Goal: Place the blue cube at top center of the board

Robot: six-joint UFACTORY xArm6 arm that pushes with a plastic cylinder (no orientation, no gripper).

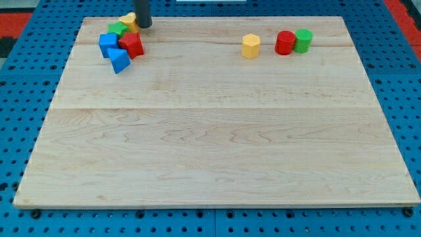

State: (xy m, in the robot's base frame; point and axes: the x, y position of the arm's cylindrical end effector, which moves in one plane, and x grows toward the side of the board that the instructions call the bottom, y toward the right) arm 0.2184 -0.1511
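- Blue cube (107, 44): near the table's (210, 151) top-left corner, touching the red block (132, 45) on the view's right.
- Blue triangular block (119, 60): just below the cube.
- Green block (117, 29) and yellow block (128, 21): just above the cube.
- My tip (143, 26): beside the yellow block; no pincer is fitted.
- Yellow hexagonal block (250, 46), red cylinder (285, 43), green cylinder (302, 41): upper right.

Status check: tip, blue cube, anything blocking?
My tip at top-left cluster, beside yellow block. Blue cube not at top center. Red block touches its right side.
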